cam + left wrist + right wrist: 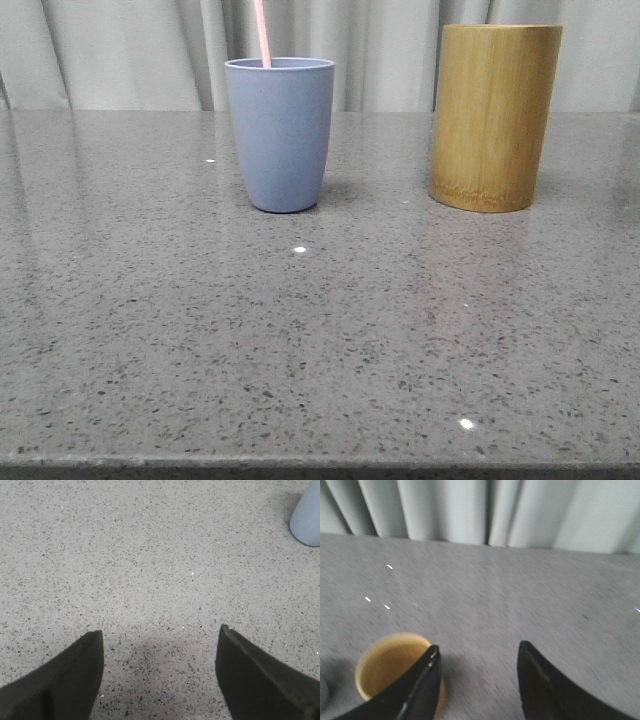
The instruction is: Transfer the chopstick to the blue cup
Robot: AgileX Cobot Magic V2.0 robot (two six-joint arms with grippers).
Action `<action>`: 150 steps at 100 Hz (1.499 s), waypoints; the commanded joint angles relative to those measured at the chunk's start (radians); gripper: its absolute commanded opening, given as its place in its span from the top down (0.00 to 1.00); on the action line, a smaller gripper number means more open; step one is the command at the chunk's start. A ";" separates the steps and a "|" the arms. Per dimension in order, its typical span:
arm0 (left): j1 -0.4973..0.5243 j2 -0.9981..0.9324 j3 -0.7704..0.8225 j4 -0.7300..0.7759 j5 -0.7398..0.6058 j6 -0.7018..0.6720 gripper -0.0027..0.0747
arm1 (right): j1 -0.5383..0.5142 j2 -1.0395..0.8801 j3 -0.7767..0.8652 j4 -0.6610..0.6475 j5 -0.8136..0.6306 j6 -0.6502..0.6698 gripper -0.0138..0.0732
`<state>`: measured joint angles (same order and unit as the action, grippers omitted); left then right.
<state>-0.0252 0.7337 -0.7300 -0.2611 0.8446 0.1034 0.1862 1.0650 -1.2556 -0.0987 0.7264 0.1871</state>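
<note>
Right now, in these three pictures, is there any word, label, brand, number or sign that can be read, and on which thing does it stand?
None: no text, label, number or sign can be read in any view.
The matte grey-blue plastic cup is plain.
The yellow-brown bamboo cylinder is plain.
The thin pale pink chopstick bears no marking.
The speckled grey table shows only flecks and light glints.

pale pink chopstick (263, 32), grey-blue cup (280, 133), yellow-brown bamboo holder (494, 116), speckled grey table (320, 340)
</note>
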 commanded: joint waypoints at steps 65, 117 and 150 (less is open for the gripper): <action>0.003 -0.002 -0.025 -0.024 -0.057 -0.002 0.37 | -0.027 -0.544 0.556 -0.045 -0.074 -0.014 0.41; 0.003 -0.002 -0.025 -0.024 -0.057 -0.002 0.81 | -0.027 -0.542 0.556 -0.045 -0.078 -0.014 0.85; 0.003 -0.002 -0.025 -0.024 -0.065 -0.002 0.99 | -0.027 -0.542 0.556 -0.045 -0.083 -0.014 0.92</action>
<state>-0.0252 0.7337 -0.7300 -0.2611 0.8446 0.1034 0.1654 0.5210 -0.6765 -0.1232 0.7240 0.1810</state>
